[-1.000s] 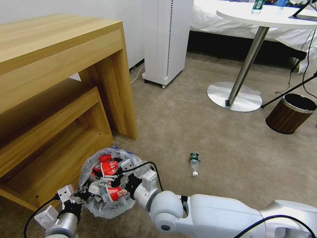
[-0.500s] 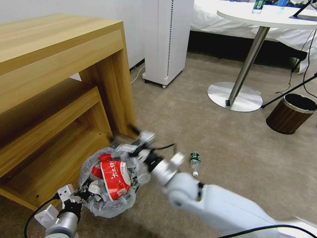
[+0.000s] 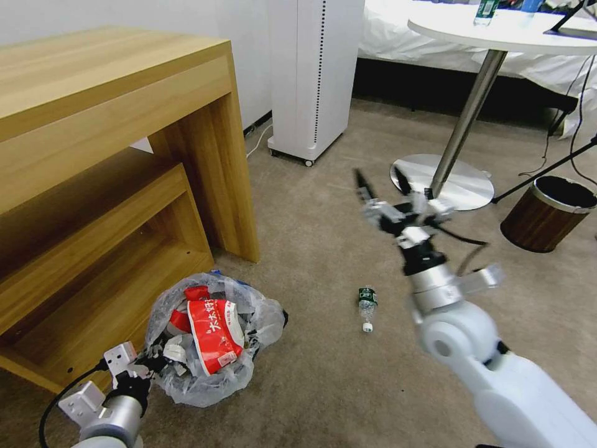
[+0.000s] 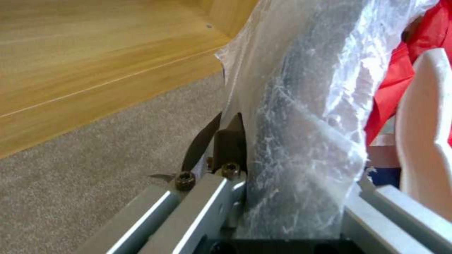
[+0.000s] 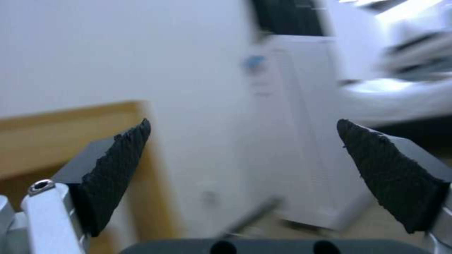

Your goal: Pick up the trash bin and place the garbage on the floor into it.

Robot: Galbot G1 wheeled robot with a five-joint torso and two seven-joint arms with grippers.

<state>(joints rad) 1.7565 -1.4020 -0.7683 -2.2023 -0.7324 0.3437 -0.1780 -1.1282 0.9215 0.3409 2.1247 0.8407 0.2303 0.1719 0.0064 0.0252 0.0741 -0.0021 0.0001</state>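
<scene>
The trash bin [image 3: 186, 386], lined with a translucent bag, stands on the beige floor [image 3: 323, 386] beside the wooden desk. Inside it lie red wrappers [image 3: 214, 330] and white scraps. My left gripper [image 3: 151, 362] is shut on the bin's near rim; the left wrist view shows the bag liner [image 4: 301, 141] pinched beside one dark finger [image 4: 229, 141]. A clear bottle with a green label [image 3: 367, 305] lies on the carpet right of the bin. Raised in the air beyond the bottle, my right gripper [image 3: 380, 180] is open and empty, its fingertips [image 5: 136, 137] wide apart.
The wooden desk [image 3: 112, 124] with its lower shelf is close on the left. A white appliance on wheels [image 3: 311, 74] stands at the back wall. A round table's metal base [image 3: 463, 186] and a brown wood-grain bin [image 3: 547, 211] are to the right.
My right gripper left the red wrapper in the bin, came out, and swung up and to the right past the bottle. The left gripper and the bin stayed almost in place.
</scene>
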